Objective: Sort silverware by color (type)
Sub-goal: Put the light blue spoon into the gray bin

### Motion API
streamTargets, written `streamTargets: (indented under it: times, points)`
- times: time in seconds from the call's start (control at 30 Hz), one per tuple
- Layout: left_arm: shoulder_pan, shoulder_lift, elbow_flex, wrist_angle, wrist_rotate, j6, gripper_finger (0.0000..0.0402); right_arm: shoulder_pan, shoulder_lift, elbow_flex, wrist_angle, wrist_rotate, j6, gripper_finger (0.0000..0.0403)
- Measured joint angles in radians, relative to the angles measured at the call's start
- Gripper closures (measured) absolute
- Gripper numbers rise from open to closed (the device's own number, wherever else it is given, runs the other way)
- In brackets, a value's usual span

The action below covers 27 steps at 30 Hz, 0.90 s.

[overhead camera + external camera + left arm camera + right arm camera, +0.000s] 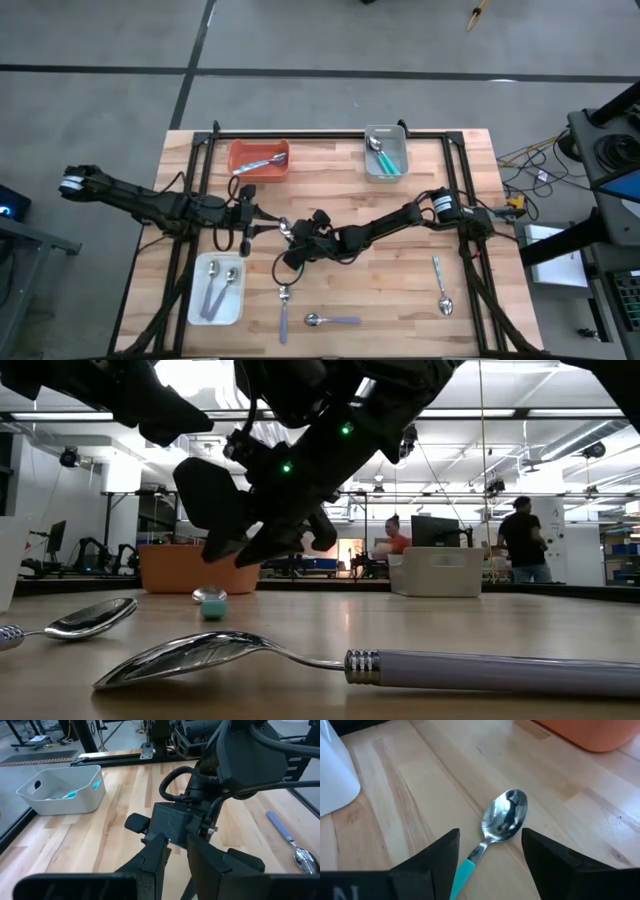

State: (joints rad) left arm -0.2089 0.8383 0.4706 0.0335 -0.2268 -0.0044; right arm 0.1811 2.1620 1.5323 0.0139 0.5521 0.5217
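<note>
Silverware is partly sorted: the teal spoon (492,835) lies flat on the bench (420,290) near its middle, between the spread fingers of the right gripper (490,855), bowl pointing ahead and handle running back under the wrist. The left gripper (245,218) hangs just beside it, its fingers (152,862) slightly parted and holding nothing. Two lavender spoons sit in the white tray (196,300), teal ones in the grey tray (385,165), one in the orange tray (238,150), and three more lie loose toward the front edge. The slim handle lies flush on the wood, so closing too high could miss it or flick the spoon sideways. With both arms this close, a lift could knock the left gripper
</note>
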Motion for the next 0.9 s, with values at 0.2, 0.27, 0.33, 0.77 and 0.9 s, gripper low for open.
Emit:
streamTargets:
  times: [0.2,0.27,0.33,0.77,0.9]
  points:
    - [0.000,0.000,0.000,0.003,0.000,0.000,0.0338,0.000,0.007,-0.008,0.006,0.001,-0.001,0.0195]
    - [0.000,0.000,0.000,0.005,0.000,0.000,0.0338,0.000,0.026,-0.008,0.025,0.002,-0.005,0.0195]
    - [0.000,0.000,0.000,0.010,0.000,0.000,0.0339,0.000,0.063,-0.008,0.061,0.001,-0.021,0.0195]
    - [0.000,0.000,0.005,0.037,0.000,0.003,0.0338,-0.019,0.132,0.021,0.085,0.005,0.002,0.0195]
    - [0.000,0.000,0.013,0.039,0.000,0.000,0.0338,-0.022,0.142,0.020,0.084,0.006,-0.004,0.0196]
